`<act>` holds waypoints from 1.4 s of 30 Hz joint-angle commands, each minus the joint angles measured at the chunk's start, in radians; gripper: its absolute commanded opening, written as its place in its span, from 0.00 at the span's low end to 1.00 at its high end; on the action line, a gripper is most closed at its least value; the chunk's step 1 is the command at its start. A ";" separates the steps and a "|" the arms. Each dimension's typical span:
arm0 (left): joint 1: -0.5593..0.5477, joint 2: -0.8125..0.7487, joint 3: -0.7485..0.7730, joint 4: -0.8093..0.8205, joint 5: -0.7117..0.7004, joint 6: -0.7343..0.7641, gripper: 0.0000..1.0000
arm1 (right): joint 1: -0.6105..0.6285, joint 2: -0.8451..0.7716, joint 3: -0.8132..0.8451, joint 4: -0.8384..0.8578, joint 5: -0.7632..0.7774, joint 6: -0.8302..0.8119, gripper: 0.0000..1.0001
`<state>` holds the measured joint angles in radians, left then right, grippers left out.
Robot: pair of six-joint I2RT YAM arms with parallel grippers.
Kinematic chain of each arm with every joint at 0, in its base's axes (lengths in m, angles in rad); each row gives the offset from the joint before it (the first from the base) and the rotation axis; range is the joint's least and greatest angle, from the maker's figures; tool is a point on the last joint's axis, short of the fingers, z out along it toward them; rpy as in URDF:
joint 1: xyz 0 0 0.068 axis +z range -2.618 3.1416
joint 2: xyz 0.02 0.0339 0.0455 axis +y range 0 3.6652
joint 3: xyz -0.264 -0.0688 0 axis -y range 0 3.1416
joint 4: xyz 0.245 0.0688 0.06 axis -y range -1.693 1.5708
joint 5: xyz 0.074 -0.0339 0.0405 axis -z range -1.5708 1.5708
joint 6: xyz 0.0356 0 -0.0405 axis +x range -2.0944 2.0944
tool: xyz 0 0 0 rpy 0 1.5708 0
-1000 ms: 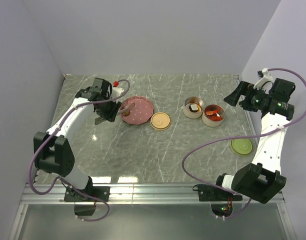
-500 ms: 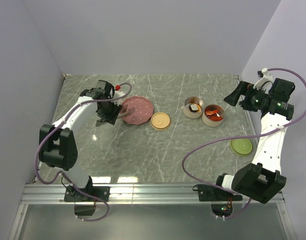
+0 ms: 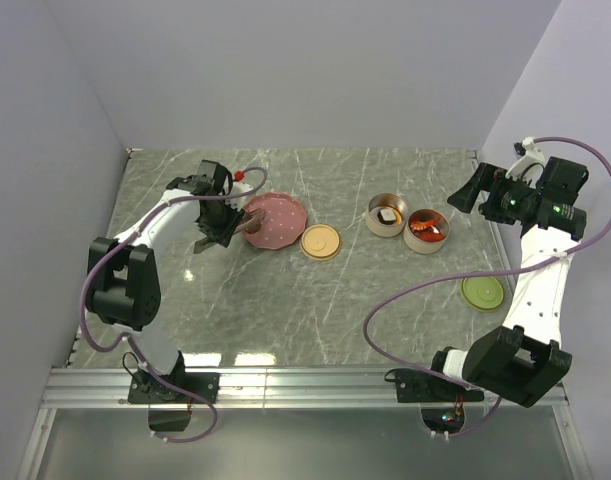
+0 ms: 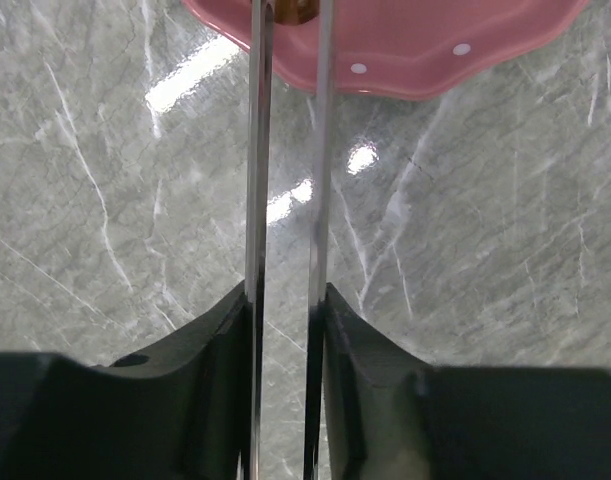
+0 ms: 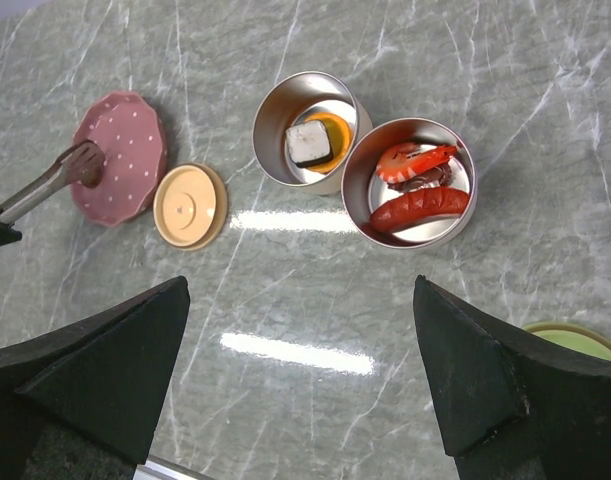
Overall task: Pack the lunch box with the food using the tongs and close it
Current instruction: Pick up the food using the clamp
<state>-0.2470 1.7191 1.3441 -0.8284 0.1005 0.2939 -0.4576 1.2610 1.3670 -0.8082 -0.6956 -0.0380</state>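
My left gripper (image 4: 287, 300) is shut on the tongs (image 4: 257, 150), its fingers pressing the two thin metal arms close together. The tong tips reach over the near edge of the pink dotted plate (image 4: 405, 50) and pinch a small brown piece of food (image 4: 290, 10). In the top view the left gripper (image 3: 213, 235) sits just left of the plate (image 3: 275, 222). The lunch box is two round metal tins: one (image 5: 275, 100) holds a dark-and-pale block (image 5: 307, 143) on an orange piece, the other (image 5: 360, 215) a shrimp and a red sausage (image 5: 420, 205). My right gripper (image 5: 300, 285) hangs open, high above the table.
A tan round lid (image 3: 320, 242) lies between the plate and the tins. A green lid (image 3: 482, 292) lies on the table at the right, near the right arm. Walls close in the table at the back and on both sides.
My left gripper has squeezed the tongs narrower and moved down toward the plate. The right arm has not moved.
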 commanded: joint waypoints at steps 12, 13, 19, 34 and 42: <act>-0.001 -0.056 0.062 -0.018 0.042 0.024 0.15 | 0.007 -0.012 -0.012 0.040 0.008 0.009 1.00; -0.005 -0.062 0.076 -0.021 0.050 0.022 0.13 | 0.005 -0.012 -0.013 0.038 0.010 0.009 1.00; -0.044 -0.067 0.138 -0.041 0.073 0.011 0.08 | 0.007 -0.015 -0.019 0.041 0.008 0.009 1.00; -0.115 -0.072 0.190 -0.060 0.073 -0.001 0.06 | 0.005 -0.017 -0.017 0.040 0.008 0.004 1.00; -0.182 -0.040 0.312 -0.092 0.087 -0.027 0.05 | 0.005 -0.021 -0.017 0.038 0.011 0.004 1.00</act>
<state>-0.4118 1.6989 1.5684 -0.9215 0.1612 0.2913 -0.4576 1.2606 1.3491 -0.8009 -0.6914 -0.0345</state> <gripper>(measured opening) 0.283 0.996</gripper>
